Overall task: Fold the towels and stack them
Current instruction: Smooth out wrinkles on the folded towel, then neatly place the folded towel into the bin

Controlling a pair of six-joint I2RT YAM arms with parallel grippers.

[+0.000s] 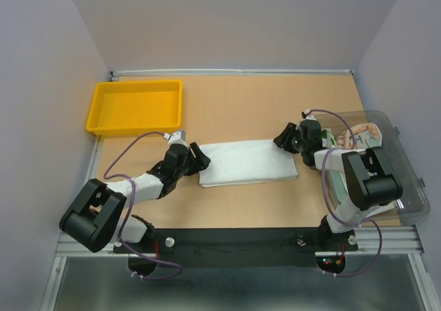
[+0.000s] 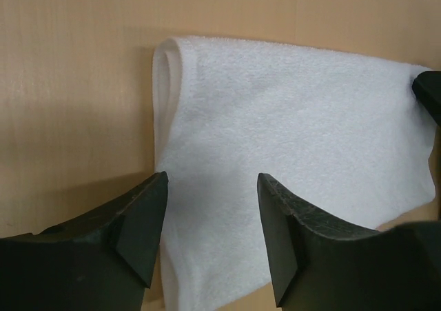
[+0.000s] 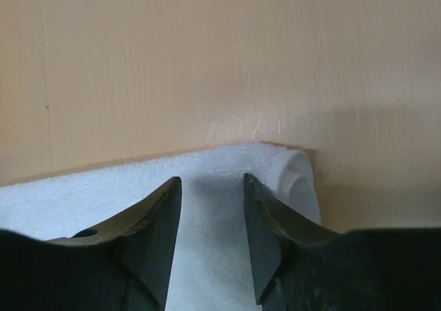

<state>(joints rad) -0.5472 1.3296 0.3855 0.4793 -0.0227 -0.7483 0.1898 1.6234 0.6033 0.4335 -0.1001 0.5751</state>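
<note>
A plain white towel [image 1: 248, 161] lies folded in a long rectangle on the middle of the wooden table. My left gripper [image 1: 200, 156] hovers at its left end, open; in the left wrist view the gripper [image 2: 212, 187] straddles the near corner of the towel [image 2: 296, 132] with nothing pinched. My right gripper [image 1: 284, 138] is at the towel's far right corner, also open. In the right wrist view the right gripper [image 3: 212, 183] stands over the towel [image 3: 83, 194] close to its rolled fold edge. More towels, one with letter print [image 1: 358, 137], lie in the bin.
A yellow tray [image 1: 134, 106] sits at the back left of the table. A clear plastic bin [image 1: 403, 187] stands along the right edge beside the right arm. The table's back edge meets the wall.
</note>
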